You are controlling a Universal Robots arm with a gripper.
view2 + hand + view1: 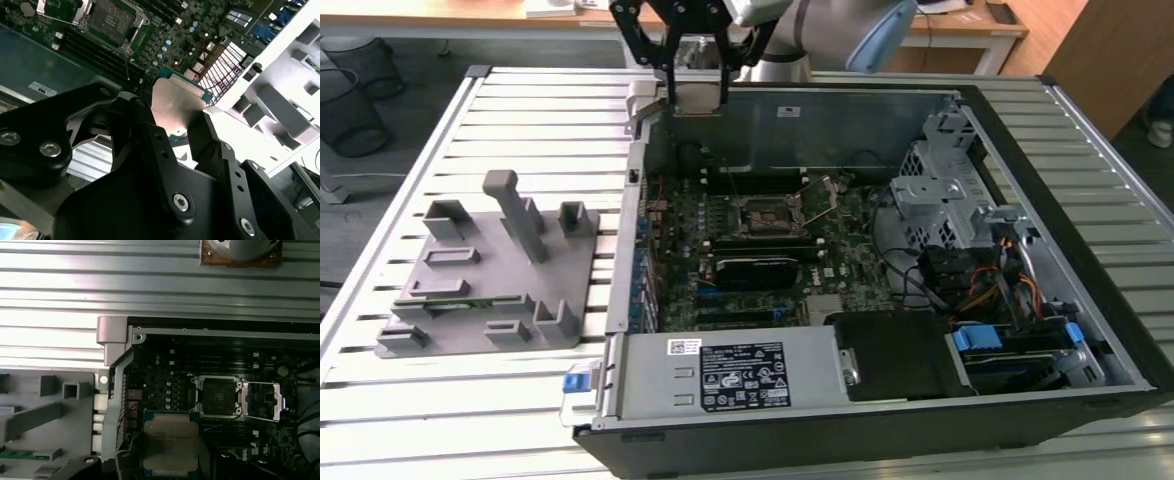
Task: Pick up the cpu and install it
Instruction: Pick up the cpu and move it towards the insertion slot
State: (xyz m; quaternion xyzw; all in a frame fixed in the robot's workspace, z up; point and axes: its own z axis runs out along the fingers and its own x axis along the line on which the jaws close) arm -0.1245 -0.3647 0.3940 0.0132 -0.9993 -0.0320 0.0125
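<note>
The computer case [854, 440] lies on the counter [520, 100], with the fixture block [494, 270] beside it on the exterior view's left. The socket [767, 213] sits inside the case. Above the case's far rim, the pincer [699, 100] clamps the cpu [698, 93].

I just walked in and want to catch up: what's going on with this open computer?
The robot arm's gripper holds the cpu by its edges, in the air above a corner of the open computer case, toward the exterior view's left. The socket on the motherboard is empty and its metal frame is flipped open, so the chip is not yet installed. A grey fixture lies on the table beside the case.
</note>
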